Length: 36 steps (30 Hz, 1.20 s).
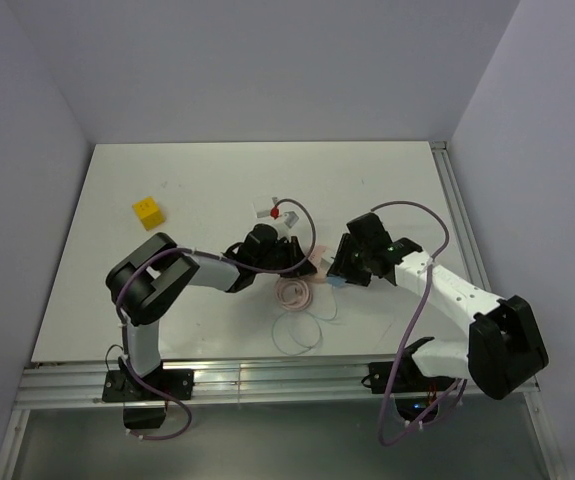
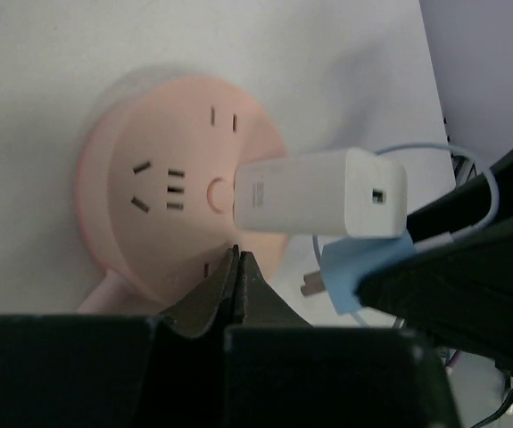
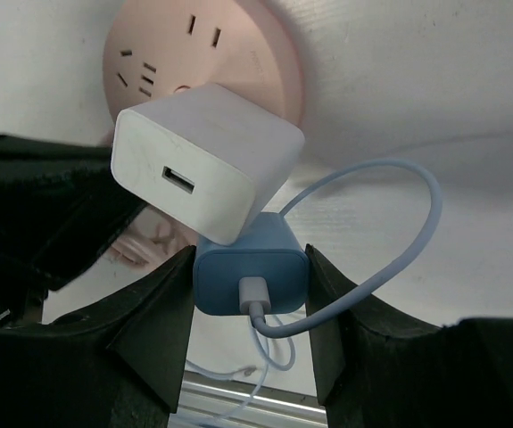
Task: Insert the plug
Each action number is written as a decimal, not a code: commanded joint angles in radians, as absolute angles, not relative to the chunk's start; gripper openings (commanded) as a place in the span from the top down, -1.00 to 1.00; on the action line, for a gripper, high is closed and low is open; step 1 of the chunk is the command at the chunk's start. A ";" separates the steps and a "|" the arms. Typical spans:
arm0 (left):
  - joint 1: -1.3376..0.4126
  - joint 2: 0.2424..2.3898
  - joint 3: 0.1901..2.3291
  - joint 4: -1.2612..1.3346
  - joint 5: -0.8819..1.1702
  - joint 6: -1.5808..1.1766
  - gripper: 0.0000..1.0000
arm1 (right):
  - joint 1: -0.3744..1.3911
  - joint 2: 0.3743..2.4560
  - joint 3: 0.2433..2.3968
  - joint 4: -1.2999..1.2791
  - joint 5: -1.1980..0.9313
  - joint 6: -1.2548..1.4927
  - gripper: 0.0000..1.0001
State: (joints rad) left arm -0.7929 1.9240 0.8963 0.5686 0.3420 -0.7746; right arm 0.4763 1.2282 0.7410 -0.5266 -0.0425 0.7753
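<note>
The plug (image 3: 252, 267) is a light-blue block with a white cable (image 3: 399, 223) looping from its back. My right gripper (image 3: 250, 272) is shut on it, one finger on each side. Its metal prongs (image 2: 312, 283) point toward the round pink socket (image 2: 162, 214) but hang just off its rim, under the white adapter (image 2: 318, 194) that sits in the socket. My left gripper (image 2: 238, 254) is shut on nothing, its tips over the socket's near rim. From above, the plug (image 1: 338, 283) and the right gripper (image 1: 339, 272) sit right of the socket (image 1: 309, 262).
A yellow cube (image 1: 147, 211) lies at the left of the table. A small white and red piece (image 1: 275, 211) is part of the left gripper. A pink coiled cord (image 1: 294, 292) and thin cable loops (image 1: 302, 330) lie near the front edge.
</note>
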 commanded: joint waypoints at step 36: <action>-0.896 1.807 0.730 0.514 0.084 -0.834 0.99 | 0.423 1.391 0.957 -0.452 0.009 0.611 1.00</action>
